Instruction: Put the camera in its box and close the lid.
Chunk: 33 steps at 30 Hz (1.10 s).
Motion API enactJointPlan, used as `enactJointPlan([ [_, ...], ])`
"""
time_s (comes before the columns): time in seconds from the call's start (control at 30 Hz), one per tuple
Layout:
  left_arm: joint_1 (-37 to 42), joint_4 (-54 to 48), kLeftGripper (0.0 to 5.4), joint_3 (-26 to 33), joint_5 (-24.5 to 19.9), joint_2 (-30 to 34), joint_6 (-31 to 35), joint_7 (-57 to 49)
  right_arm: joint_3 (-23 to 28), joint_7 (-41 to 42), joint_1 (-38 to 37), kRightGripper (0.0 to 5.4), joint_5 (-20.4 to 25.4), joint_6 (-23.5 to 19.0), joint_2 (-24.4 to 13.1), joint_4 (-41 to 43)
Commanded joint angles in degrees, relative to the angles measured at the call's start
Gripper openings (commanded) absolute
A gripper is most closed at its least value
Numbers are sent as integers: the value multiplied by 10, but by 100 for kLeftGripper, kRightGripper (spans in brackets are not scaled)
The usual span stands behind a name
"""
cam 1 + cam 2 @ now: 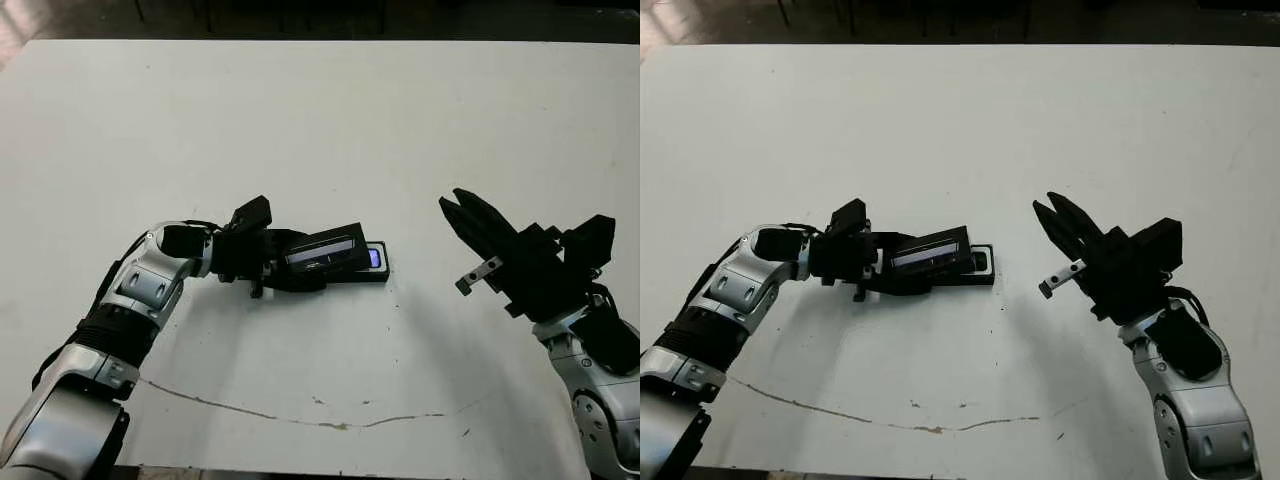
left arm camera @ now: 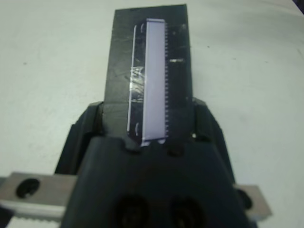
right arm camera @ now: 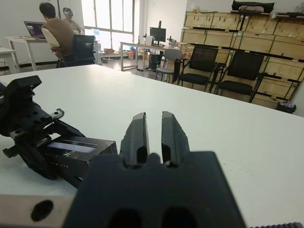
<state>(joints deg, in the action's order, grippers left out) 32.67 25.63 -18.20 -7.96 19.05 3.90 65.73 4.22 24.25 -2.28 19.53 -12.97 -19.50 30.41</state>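
White counter (image 1: 320, 120) fills the view, a thin crack running near its front edge. At its middle the left gripper (image 1: 290, 268) is clamped on the lid (image 1: 322, 252), held tilted over the box (image 1: 372, 268), where the camera (image 1: 375, 258) seemingly lies. Right gripper (image 1: 462, 216) hovers well apart, fingers nearly together. Stiff and light, the lid looks slippery at its window; gripping the matte edges seems safest.

— What's in front of the right gripper (image 3: 154, 135)?
— Its fingers (image 3: 138, 137) nearly together over the white table (image 3: 199, 114). At lower left, the left gripper (image 3: 35, 137) clamps the lid (image 3: 76, 153).
— Beyond?
— A person (image 3: 56, 33) seated at upper left, black chairs (image 3: 223, 71).
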Motion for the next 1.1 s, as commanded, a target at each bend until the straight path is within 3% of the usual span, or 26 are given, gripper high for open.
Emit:
enactJointPlan([
  [0.03,-12,47,206,-25,40,-5,16,-15,3,0,-7,0,1,-6,-4,-7],
  [0.27,19,52,206,-52,52,-9,18,6,3,-5,-8,0,-2,-9,-3,-2],
  [0.6,73,-2,206,-121,99,-15,83,35,3,-8,-13,0,4,-17,-2,7],
  [1.1,149,175,206,-172,148,-113,44,22,10,2,-24,0,13,-16,-8,8],
])
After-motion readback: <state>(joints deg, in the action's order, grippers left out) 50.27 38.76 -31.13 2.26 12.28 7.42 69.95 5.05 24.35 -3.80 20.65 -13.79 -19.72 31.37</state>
